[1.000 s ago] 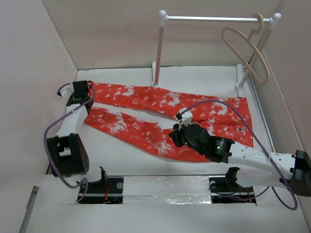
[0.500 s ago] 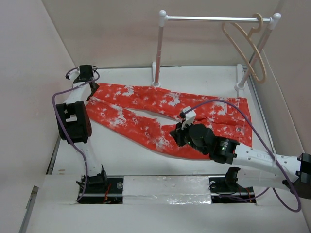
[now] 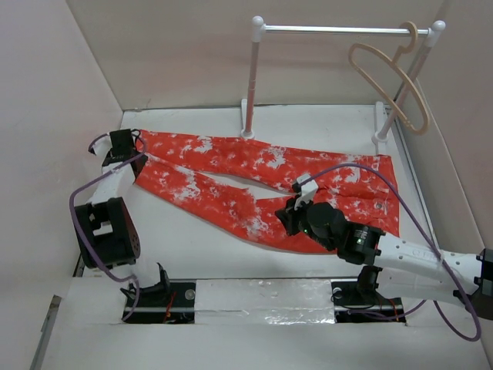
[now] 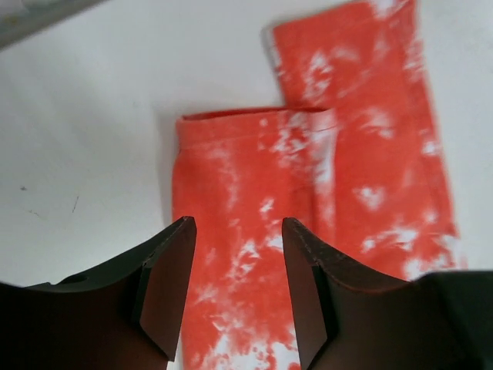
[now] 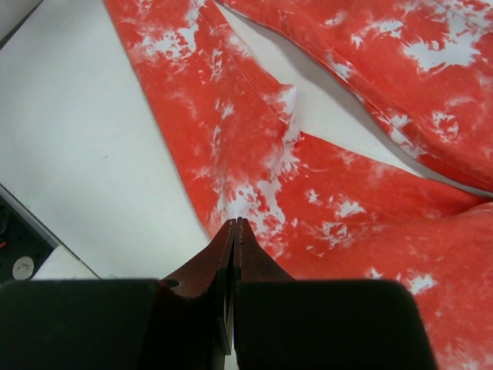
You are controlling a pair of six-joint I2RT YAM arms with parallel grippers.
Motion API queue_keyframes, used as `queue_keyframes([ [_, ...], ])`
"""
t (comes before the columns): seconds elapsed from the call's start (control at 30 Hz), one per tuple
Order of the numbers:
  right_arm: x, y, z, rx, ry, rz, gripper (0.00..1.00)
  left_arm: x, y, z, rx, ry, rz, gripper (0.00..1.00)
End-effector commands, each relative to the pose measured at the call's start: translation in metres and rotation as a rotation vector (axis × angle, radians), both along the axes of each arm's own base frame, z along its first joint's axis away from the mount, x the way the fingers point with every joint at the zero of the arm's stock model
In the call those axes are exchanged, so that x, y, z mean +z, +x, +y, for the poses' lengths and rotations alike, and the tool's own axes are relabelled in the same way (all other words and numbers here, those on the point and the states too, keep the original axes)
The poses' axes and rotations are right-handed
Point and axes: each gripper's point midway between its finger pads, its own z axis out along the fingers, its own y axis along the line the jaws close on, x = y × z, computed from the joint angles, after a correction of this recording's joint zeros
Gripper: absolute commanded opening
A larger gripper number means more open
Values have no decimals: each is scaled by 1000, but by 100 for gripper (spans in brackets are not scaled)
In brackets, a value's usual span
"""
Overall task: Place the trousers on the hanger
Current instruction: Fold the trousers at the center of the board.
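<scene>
- The left gripper [image 3: 122, 145], which half a second ago is lifted out past the far-left end of the cloth, is now back down at the leg ends. Its arm is folded low again.
- The right gripper [image 3: 292, 213] has crept slightly to the right over the same second. The near leg's left end has shifted up against the far leg, so a smaller strip of white table [image 3: 200, 247] now shows between the two legs.
- I judge this to be arranging and re-gripping, not yet lifting. The soft orange-red cloth trousers with white speckled blotches [image 3: 262, 181] lie flat on the table, with nothing draped on anything.
- The thin pale beige clothes hanger [image 3: 389, 69] hangs by its hook at the right end of the white rack's metal rail [image 3: 331, 29]. It is well apart from the cloth and bare.
- Left wrist view: the left gripper [image 4: 237, 223] has its dark fingers partly open. One leg's hemmed cuff [image 4: 254, 117] lies just ahead of the gap and cloth runs under it (the other leg runs off to the upper right). I cannot tell whether the tips touch the cloth.
- Right wrist view: the right gripper [image 5: 233, 223] has its fingers pressed together. The tips sit at the near edge of the near leg, behind a small raised pucker [image 5: 289, 100]. Whether any cloth is caught between them is hidden.
</scene>
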Motion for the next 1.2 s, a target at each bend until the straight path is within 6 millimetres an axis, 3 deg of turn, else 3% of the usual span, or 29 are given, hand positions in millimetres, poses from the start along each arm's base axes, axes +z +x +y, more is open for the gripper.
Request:
queue_keyframes([
  [0.0, 21, 5, -2, -23, 69, -55, 0, -49, -8, -6, -33, -89, 107, 47],
  [0.03, 22, 5, -2, -18, 71, -55, 0, -63, -12, -5, -32, -111, 138, 47],
  [0.13, 22, 4, -2, -16, 74, -54, 0, -78, -17, -9, -25, -131, 143, 47],
  [0.47, 15, 3, 3, -1, 55, -38, 2, -108, -22, 6, 84, -105, 207, 36],
  [0.57, 15, 7, 0, -21, 55, -40, 2, -110, -21, 11, 114, -111, 207, 21],
  [0.6, 15, 8, 0, -24, 54, -41, 2, -108, -21, 11, 118, -109, 201, 0],
  [0.7, 10, 12, -1, -42, 43, -34, 3, -87, -20, 17, 127, -69, 150, 0],
  [0.8, 2, 26, -11, -110, 32, -11, 12, -42, -20, 17, 112, -39, 43, 0],
  [0.83, -6, 34, -18, -158, 10, 7, 15, -10, -18, 15, 96, -29, -40, 0],
  [0.87, -12, 40, -25, -199, -3, 26, 21, 7, -17, 9, 65, -42, -85, 0],
  [0.9, -19, 45, -34, -246, -15, 65, 25, 24, -19, 6, 41, -31, -123, 0],
  [0.93, -25, 58, -48, -313, -22, 86, 28, 59, -25, 3, 19, -7, -213, 0],
  [1.0, -33, 67, -66, -388, -5, 123, 40, 88, -35, -9, -40, 38, -268, 0],
  [1.03, -33, 71, -74, -423, 13, 131, 43, 114, -47, -17, -62, 64, -339, 0],
  [1.07, -30, 81, -95, -497, 46, 137, 52, 122, -55, -18, -70, 79, -361, 0],
  [1.13, -38, 84, -116, -564, 92, 174, 54, 144, -77, -27, -101, 104, -445, 0],
  [1.17, -33, 91, -140, -641, 138, 159, 65, 147, -83, -33, -125, 101, -467, 0],
])
